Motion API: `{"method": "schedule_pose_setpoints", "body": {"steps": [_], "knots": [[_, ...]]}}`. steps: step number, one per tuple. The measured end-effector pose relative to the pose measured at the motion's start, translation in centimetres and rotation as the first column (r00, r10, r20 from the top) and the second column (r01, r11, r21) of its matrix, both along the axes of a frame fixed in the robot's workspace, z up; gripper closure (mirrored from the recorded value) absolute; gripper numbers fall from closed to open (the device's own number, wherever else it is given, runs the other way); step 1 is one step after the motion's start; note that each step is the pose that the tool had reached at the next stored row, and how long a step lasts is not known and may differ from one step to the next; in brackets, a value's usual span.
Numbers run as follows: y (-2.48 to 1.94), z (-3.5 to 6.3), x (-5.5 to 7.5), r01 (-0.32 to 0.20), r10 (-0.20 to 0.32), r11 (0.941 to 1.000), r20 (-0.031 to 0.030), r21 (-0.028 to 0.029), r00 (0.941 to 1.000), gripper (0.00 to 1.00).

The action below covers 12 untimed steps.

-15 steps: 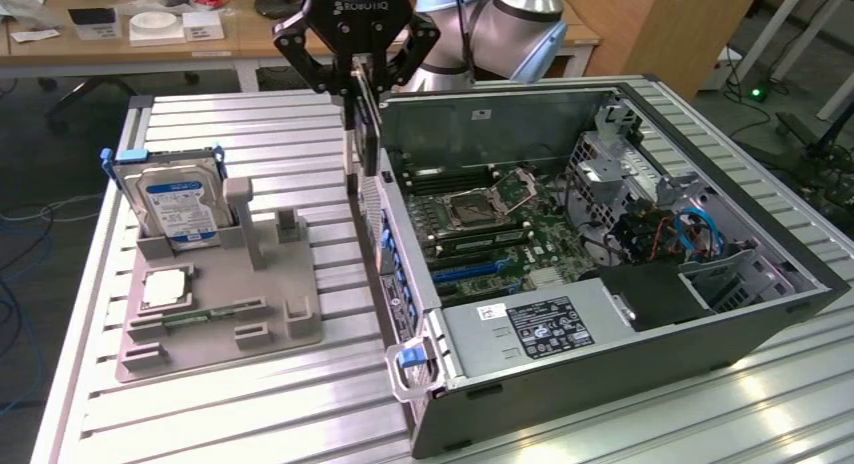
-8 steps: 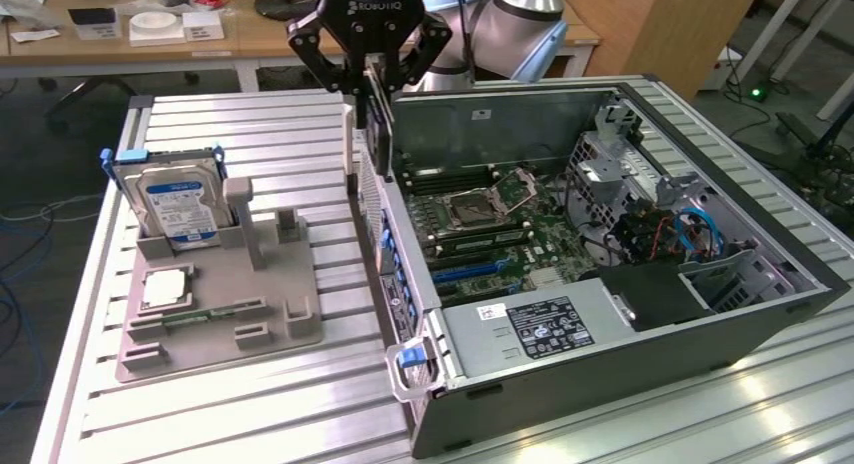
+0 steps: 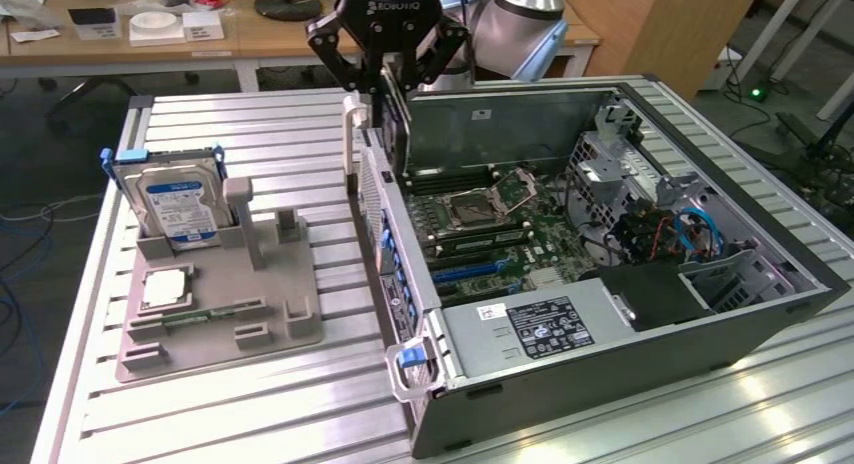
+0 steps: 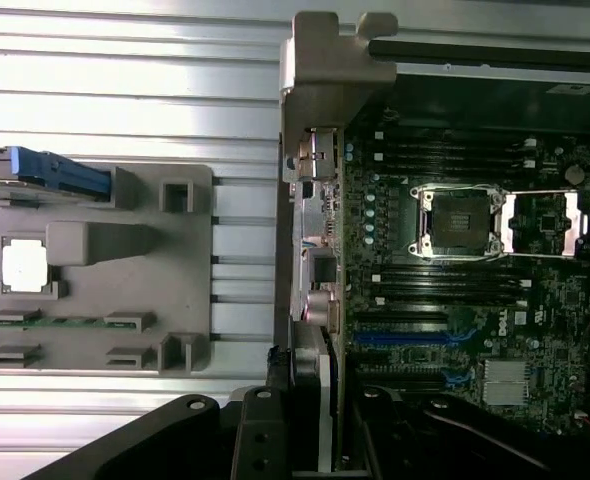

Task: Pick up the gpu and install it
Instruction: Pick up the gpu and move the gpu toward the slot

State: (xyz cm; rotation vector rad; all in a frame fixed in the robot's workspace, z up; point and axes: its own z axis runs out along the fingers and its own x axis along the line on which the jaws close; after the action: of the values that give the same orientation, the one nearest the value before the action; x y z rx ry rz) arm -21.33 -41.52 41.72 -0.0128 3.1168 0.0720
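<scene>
My gripper (image 3: 384, 82) is shut on the gpu (image 3: 398, 144), a thin dark card hanging on edge with its silver bracket (image 3: 354, 134) toward the exterior view's left. The card hovers over the rear wall of the open computer case (image 3: 747, 184), above the motherboard (image 3: 534, 234). In the wrist view I look down the gpu (image 4: 313, 200) edge-on, with the motherboard's ports along the case's rear wall. My gripper (image 4: 315, 440) clamps the card's upper edge between black fingers (image 4: 260, 440). Blue expansion slots (image 4: 405, 338) lie on the board beside the card's lower edge.
A grey fixture (image 3: 240, 284) on the slatted metal table holds a hard drive (image 3: 180, 204), a processor chip (image 3: 163, 287) and a green memory stick (image 3: 200, 314). Inside the case are an open processor socket (image 3: 501, 196), cables and a power supply (image 3: 534, 329).
</scene>
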Motion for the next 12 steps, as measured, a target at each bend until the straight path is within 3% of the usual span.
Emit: {"method": "schedule_pose_setpoints", "body": {"steps": [12], "knots": [[0.00,0.00,2.3,0.000,0.000,1.0000,0.0000,-0.0001,1.0000,0.72]]}}
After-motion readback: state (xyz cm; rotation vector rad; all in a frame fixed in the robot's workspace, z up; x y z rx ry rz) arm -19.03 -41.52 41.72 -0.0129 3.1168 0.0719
